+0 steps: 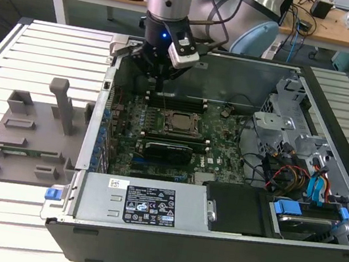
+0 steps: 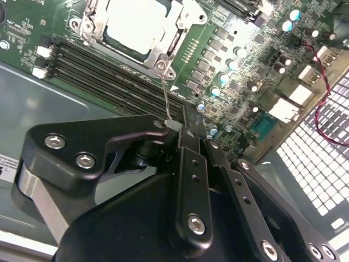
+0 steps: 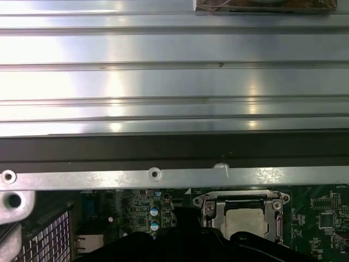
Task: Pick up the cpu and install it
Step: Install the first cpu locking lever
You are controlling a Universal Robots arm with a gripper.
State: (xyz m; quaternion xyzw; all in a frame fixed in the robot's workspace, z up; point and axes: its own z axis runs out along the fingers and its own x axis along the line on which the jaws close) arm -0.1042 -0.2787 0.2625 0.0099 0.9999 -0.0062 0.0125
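Observation:
The cpu [image 1: 177, 122], a square chip with a silvery-grey top, lies in the motherboard socket inside the open computer case. The socket's metal frame sits around it. Both wrist views show the cpu [image 2: 136, 24] [image 3: 248, 221] in that frame. My gripper [image 1: 159, 83] hangs over the back of the board, just behind the socket and above the memory slots. In the second wrist view the gripper [image 2: 184, 128] has its black fingers closed together. A thin wire socket lever [image 2: 166, 98] runs from the frame's corner up to the fingertips and its pale end rests against them.
A grey fixture plate [image 1: 28, 134] with upright blocks lies on the slatted table at the exterior view's left. The case holds a power supply [image 1: 143, 202] in front, drive bays and cables [image 1: 314, 193] on the exterior view's right, and memory slots [image 2: 109, 76]. The case wall [image 3: 163, 174] runs close behind the socket.

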